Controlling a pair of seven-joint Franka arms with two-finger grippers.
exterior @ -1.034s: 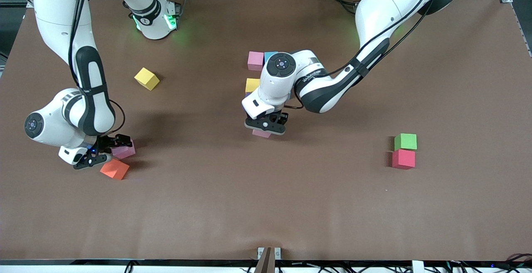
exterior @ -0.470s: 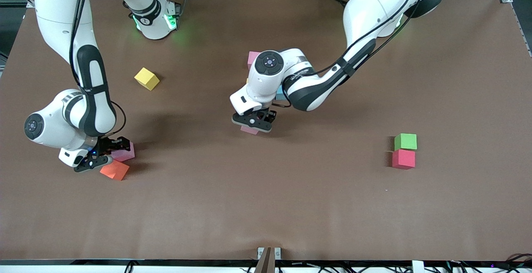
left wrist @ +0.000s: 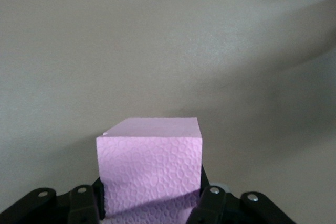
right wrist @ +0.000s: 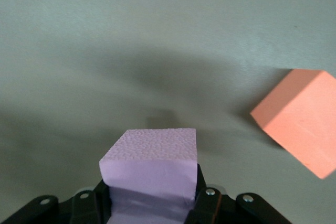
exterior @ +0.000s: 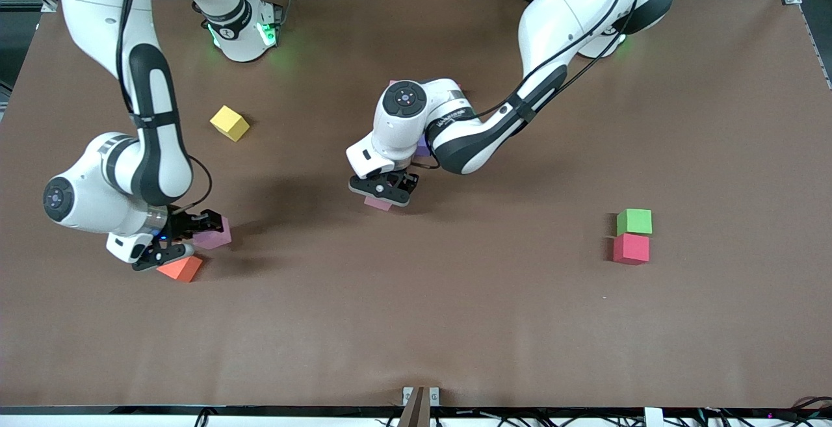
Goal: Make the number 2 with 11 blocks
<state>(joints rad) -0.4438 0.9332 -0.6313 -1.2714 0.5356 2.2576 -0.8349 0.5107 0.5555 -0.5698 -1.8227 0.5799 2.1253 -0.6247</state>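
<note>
Front view is showing you both arms carrying: left gripper fingers clamping a pink block, right gripper fingers clamping a pink block beside the orange block; next, you are placing each into the figure.

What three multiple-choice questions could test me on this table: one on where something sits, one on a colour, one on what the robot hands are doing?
1. Where is the green cube?
A. Beside the red cube, farther from the front camera
B. On the yellow cube
C. In the left gripper

2. What colour lies beside the right gripper?
A. Blue
B. Orange
C. Green

3. What are the two grippers doing?
A. Both open
B. One holds a block
C. Each holds a pink block

Answers: 1 A, green touches red just above it in the front view. 2 B, the orange cube shows beside it. 3 C, each wrist view shows a pink block between the fingers.
</note>
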